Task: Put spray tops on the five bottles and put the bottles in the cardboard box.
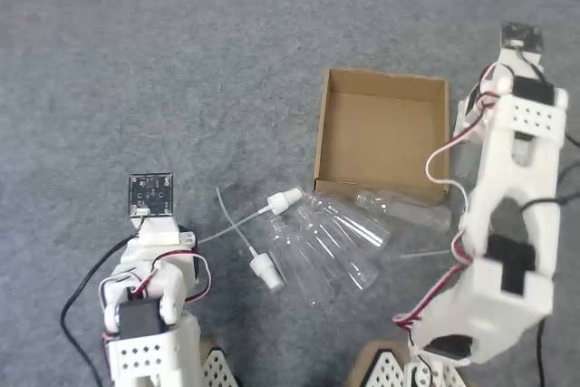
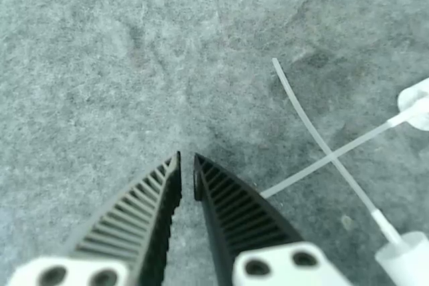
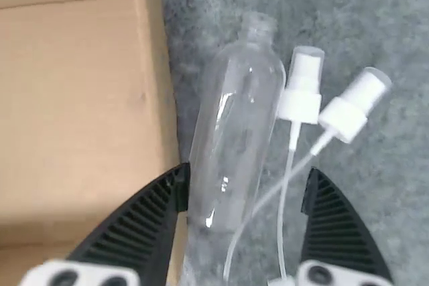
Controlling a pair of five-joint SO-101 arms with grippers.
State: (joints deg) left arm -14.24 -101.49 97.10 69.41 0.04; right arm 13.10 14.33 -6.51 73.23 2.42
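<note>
The right end effector is partly open; between its jaws are seen a clear plastic bottle and two white spray tops, just beside the brown cardboard box. The left end effector is held nearly closed, with crossed white tubes just ahead.

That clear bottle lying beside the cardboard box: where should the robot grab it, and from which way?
Probably across the middle of its body, from straight above. The bottle lies flat, so its rounded sides can be pinched. The cardboard box sits close on one side and two spray tops on the other, so space is tight. The right end effector hangs open over it.
</note>
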